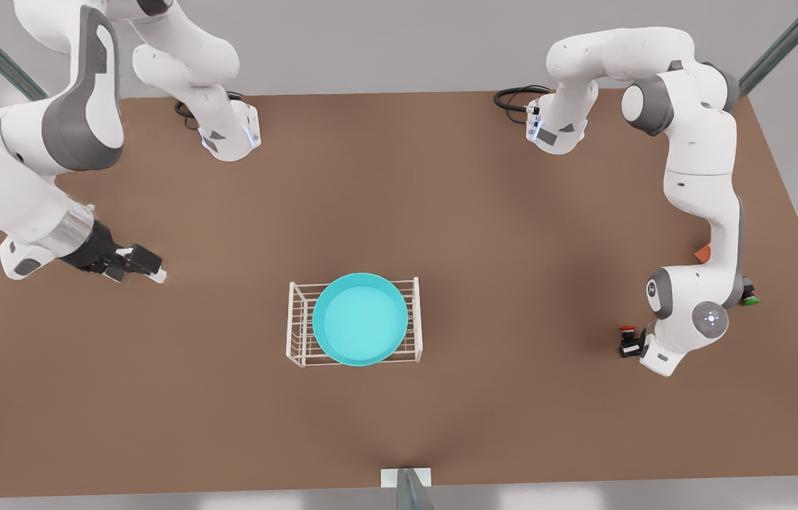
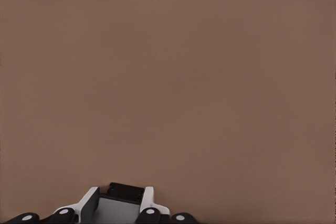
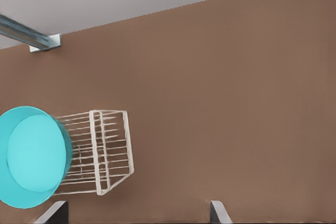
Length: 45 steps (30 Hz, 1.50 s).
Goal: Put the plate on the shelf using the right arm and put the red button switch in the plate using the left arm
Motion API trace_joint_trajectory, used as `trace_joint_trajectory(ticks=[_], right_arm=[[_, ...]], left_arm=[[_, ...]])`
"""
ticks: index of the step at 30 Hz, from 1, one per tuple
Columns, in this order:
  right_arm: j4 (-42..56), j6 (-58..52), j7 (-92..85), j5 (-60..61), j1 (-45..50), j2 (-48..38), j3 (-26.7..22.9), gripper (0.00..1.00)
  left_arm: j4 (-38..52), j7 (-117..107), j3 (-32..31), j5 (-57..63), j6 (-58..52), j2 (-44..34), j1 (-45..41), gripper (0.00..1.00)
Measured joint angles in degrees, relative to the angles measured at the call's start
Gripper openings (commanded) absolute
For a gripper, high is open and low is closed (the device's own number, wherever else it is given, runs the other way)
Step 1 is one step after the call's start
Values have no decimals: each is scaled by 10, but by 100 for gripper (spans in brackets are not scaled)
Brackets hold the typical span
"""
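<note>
The turquoise plate rests on top of the white wire shelf at the table's middle. In the right wrist view the plate and the shelf lie ahead of my right gripper, whose fingers stand wide apart. That right gripper hovers open well off to the front view's left of the shelf. The red button switch sits at the front view's right, with my left gripper at it. In the left wrist view the red button switch sits tight between the left gripper's fingers.
A green-capped switch and a small orange object lie behind the left arm near the table's edge on the front view's right. Both arm bases stand at the far edge. A metal post rises at the near edge.
</note>
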Motion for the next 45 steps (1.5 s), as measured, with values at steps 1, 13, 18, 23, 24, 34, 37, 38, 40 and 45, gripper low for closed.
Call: trace_joint_trajectory(ticks=[1,13,18,23,24,34,37,38,40,45], right_arm=[[3,-15,-7,-17,-10,0,5,100],[55,-151,-59,-101,12,-4,11,100],[55,-172,-73,-105,10,-4,14,100],[55,-181,-82,-107,13,-3,16,100],[55,-182,-84,-107,13,-3,16,100],[54,-186,-96,-107,13,-3,16,100],[55,-187,-99,-107,12,-3,14,100],[55,-187,-99,-107,11,-3,13,100],[55,-188,-101,-107,11,-3,11,100],[55,-188,-104,-106,10,-3,10,100]], left_arm=[[1,-2,0,2,0,0,0,39],[16,-21,-2,6,-26,-27,0,35],[37,-29,-34,3,-82,-71,-2,35],[65,-57,-102,4,-165,-109,-2,35],[67,-66,-120,4,-182,-117,-2,35],[116,-219,-279,3,-289,-139,-31,35],[153,-285,-287,2,-297,-134,-84,35],[161,-308,-287,2,-294,-132,-101,35],[167,-356,-287,1,-276,-128,-132,35],[173,-485,-286,-1,-158,-108,-194,35]])
